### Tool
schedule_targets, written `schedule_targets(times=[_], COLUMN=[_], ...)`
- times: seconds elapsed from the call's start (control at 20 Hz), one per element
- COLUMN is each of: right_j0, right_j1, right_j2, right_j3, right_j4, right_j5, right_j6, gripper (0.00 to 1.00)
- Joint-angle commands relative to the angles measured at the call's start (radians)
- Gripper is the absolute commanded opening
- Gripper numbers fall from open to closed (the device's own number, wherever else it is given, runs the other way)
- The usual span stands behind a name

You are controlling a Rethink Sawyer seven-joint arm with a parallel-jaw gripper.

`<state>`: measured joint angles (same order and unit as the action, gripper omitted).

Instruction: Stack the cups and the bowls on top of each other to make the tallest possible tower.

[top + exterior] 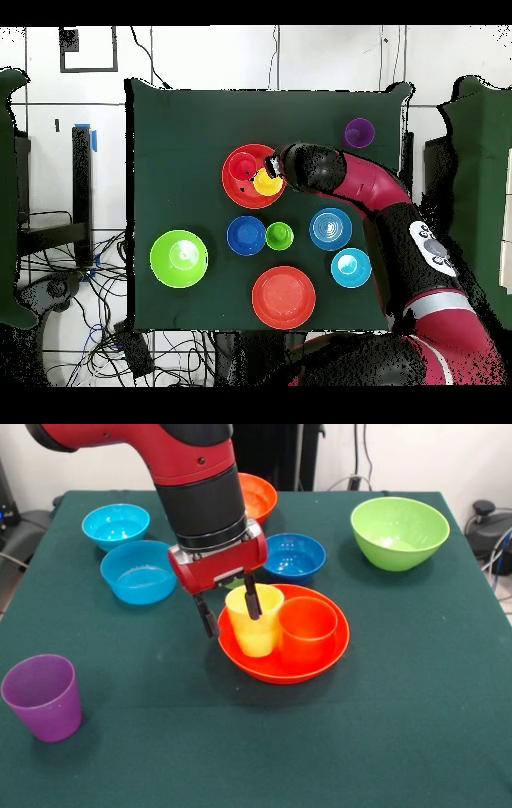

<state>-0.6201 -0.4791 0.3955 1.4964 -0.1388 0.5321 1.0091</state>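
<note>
- Nearest the camera, the purple cup [43,696] stands alone at a table corner, upright, mouth up, well apart from everything else.
- Next comes the red arm's gripper [231,613], right at the yellow cup [255,618].
- Its two black fingers are fully open. One finger [252,598] is in front of the cup's near rim and the other [206,616] hangs outside, so the cup's wall is not between them. They do not look squeezed tight yet, so I think nothing is held.
- Yellow cup and orange cup [308,630] stand side by side, touching or almost, inside an orange bowl [276,667]. Both are upright, so their long way points straight up.
- My guess: the next move is to pinch the yellow wall and lift straight up. The orange cup is on the far side from the outer finger, so it should not get bumped.
- Behind are the dark blue bowl [294,556], two light blue bowls [138,571] [116,525], a lime bowl [399,532] and a second orange bowl [258,498].
- From overhead, a green cup [279,236] sits by the dark blue bowl.
- Open table [400,696] lies in front for setting things down.
</note>
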Motion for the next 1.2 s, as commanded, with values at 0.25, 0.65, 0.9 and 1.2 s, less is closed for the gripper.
schedule_targets(times=[0.25, 0.65, 0.9, 1.2], right_j0=[0.028, 0.041, 0.050, 0.054], right_j1=[-0.059, -0.076, -0.086, -0.082], right_j2=[0.010, 0.003, -0.012, -0.028], right_j3=[-0.006, -0.081, -0.132, -0.196], right_j4=[-0.041, -0.037, -0.065, -0.092], right_j5=[0.062, 0.163, 0.203, 0.268], right_j6=[0.060, 0.031, 0.008, -0.021], gripper=[1.00, 1.00, 1.00, 1.00])
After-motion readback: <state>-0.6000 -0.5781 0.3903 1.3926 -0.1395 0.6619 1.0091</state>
